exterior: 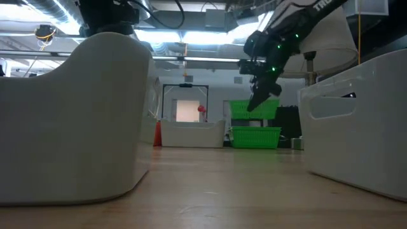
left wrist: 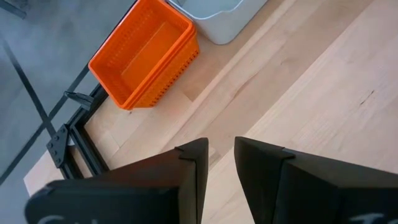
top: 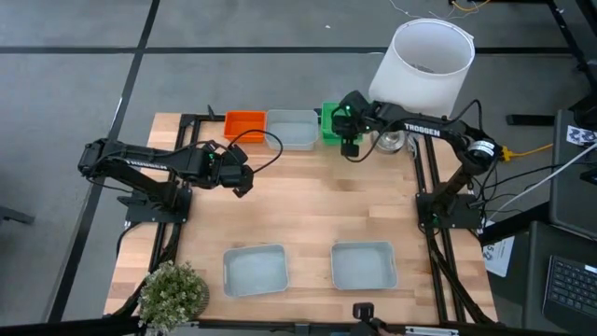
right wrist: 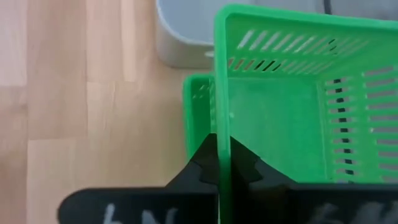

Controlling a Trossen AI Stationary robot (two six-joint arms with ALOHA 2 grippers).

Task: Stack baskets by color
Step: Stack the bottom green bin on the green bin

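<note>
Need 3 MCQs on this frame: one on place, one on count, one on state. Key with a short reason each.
1. Where does the orange basket stack sit?
A. far edge, left of a grey basket
B. near edge, beside the plant
C. under the lampshade

2. How many grey baskets lie at the near edge?
A. none
B. two
C. four

3. What is the right gripper doing?
A. hanging open over bare wood
B. shut on the wall of a green basket
C. shut on an orange basket

Key:
1 A: the high view shows it at the far edge, next to the far grey basket.
2 B: one and another lie side by side there.
3 B: the right wrist view shows both fingers pinching the green wall, with a second green basket below.
</note>
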